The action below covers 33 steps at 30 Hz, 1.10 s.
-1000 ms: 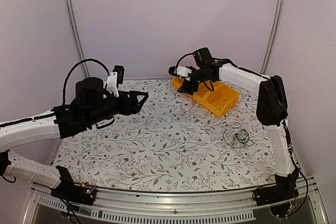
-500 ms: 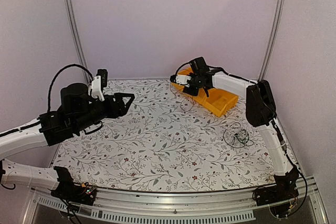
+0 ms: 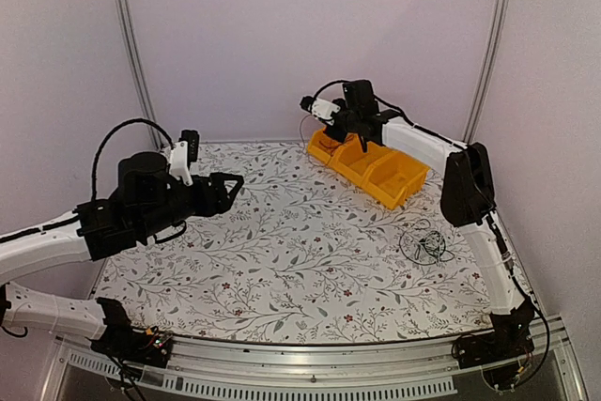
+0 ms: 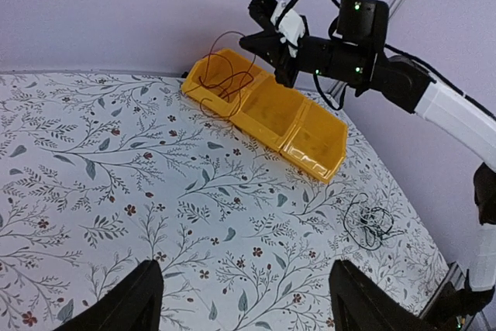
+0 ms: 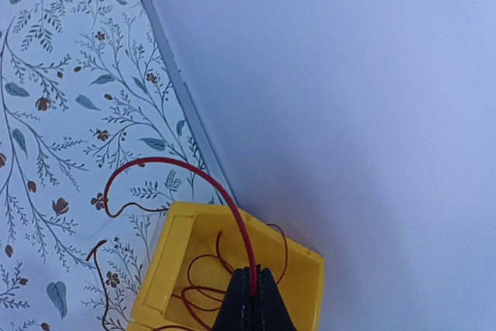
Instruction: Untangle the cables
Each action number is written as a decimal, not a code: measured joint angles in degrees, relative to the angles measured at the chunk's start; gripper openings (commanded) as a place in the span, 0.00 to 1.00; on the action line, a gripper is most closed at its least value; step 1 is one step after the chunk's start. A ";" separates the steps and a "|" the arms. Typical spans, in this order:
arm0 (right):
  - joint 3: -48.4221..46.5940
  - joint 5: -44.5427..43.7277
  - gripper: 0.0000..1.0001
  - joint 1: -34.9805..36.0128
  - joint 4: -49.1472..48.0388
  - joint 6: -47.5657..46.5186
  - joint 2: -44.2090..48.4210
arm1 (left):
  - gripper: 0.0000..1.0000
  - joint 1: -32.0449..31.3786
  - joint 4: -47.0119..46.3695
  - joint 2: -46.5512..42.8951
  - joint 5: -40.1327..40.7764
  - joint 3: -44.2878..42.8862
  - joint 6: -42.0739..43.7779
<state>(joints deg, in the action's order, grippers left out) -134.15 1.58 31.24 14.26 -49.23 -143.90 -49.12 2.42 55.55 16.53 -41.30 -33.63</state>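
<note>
Clamped together on a strand of the red-brown cable (image 5: 155, 160), the jaws of the right gripper (image 5: 249, 281) hang above the end compartment of the yellow bin (image 5: 155, 284), the one nearest the back wall. From the pinch the wire springs up in a stiff arc, then falls outside the bin rim towards the table (image 3: 282, 260), while several loops still lie inside that compartment. The step in hand looks like pulling this cable out of the bin. To do it well, the right arm probably needs to keep the pinch closed and lift it higher, so the loops are drawn clear of the rim before the fingers part. The wire looks springy and, let go too soon, may flip back in. The left gripper (image 4: 244, 269) hovers over the left side of the table with its jaws wide apart, holding nothing. The remaining cables (image 3: 427, 244) lie in a small loose tangle on the table's right side, well apart from both grippers and near the bin's other end. No brand, label or writing can be read anywhere in these views.
</note>
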 measured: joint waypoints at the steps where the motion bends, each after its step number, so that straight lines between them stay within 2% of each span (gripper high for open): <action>1: -0.87 -0.02 0.00 -0.13 -0.98 0.52 0.48 | 0.77 0.04 -0.04 0.55 -0.31 0.00 0.13; 7: -7.54 -0.33 0.00 -1.79 -8.46 3.87 4.02 | 0.77 0.17 -0.17 4.09 -1.77 -0.02 1.07; 13: -9.16 -1.07 0.00 -4.59 -12.96 5.79 7.34 | 0.76 0.17 -0.20 4.28 -2.14 -0.11 1.11; 26: -6.69 -2.34 0.00 -8.92 -10.58 10.05 7.43 | 0.76 0.17 -0.22 3.91 -2.08 -0.11 0.70; 33: -4.22 -0.15 0.00 -9.90 -8.28 10.91 7.41 | 0.76 0.17 -0.22 3.39 -1.88 -0.11 -0.11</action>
<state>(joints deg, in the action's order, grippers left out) -138.37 1.43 21.34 5.98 -38.33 -136.49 -48.95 2.20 58.94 14.66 -41.41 -33.74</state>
